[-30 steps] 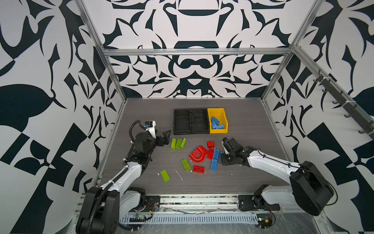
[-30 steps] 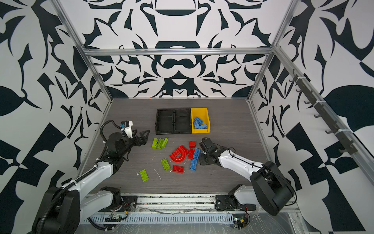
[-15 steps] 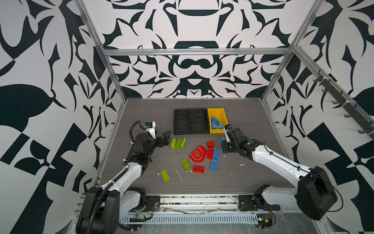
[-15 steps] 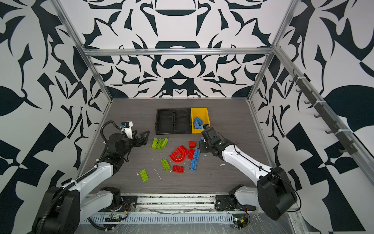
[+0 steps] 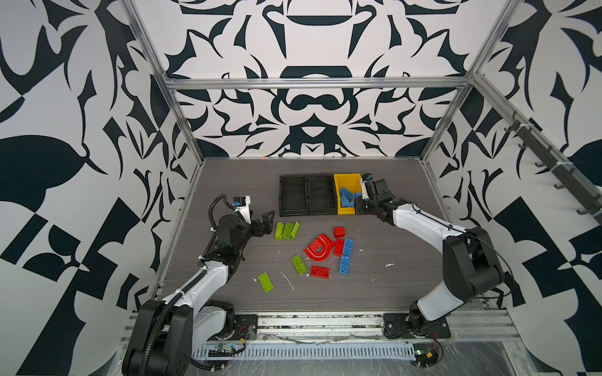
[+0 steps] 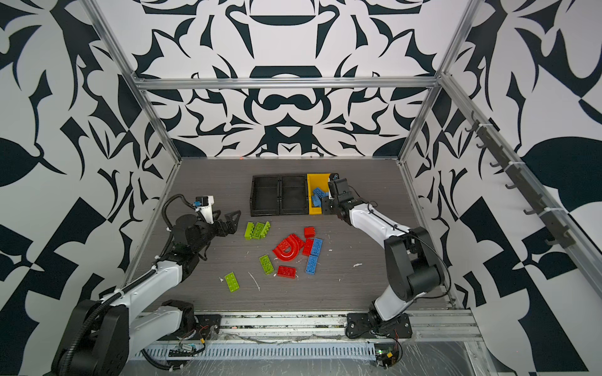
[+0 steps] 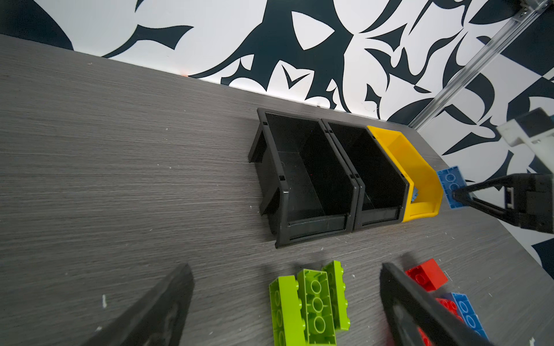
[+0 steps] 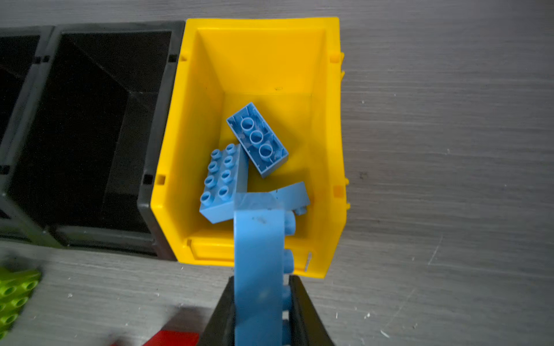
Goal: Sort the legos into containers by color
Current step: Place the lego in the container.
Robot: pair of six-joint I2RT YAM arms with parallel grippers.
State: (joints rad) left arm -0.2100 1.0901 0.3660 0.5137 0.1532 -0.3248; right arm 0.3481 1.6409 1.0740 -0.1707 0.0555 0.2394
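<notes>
The right pincer [image 8: 261, 286] is clamped tight on a blue brick [image 8: 257, 257], gripping it by its long sides with the studs facing sideways. The brick hangs above the near rim of the yellow bin [image 8: 260, 54], and its far end reaches over the bin's inside. Three more blue bricks already lie in that bin: one upside down [image 8: 257, 139], one studs up [image 8: 223, 179], and one partly hidden behind the held brick [image 8: 295, 194].

In a top view the yellow bin [image 5: 346, 178] is the right-hand end of a row at the far middle of the worktop [image 5: 391, 286]. It touches two black bins [image 5: 308, 177] on its left, and both of these look empty.

The left pincer [image 5: 265, 222] is spread wide and holds nothing. It hovers low just left of a cluster of three lime green bricks [image 5: 286, 230] lying side by side.

Nearer on the worktop sit a red arch piece [image 5: 319, 249] and, just beyond it, a small red brick [image 5: 339, 232]. A longer red brick [image 5: 338, 247] lies at the arch's right, with two blue bricks [image 5: 346, 255] end to end beside it. Another red brick [image 5: 320, 271] lies near the arch's front, with a lime green brick [image 5: 299, 264] to its left. One more lime green brick [image 5: 265, 282] lies apart, nearer and further left.
</notes>
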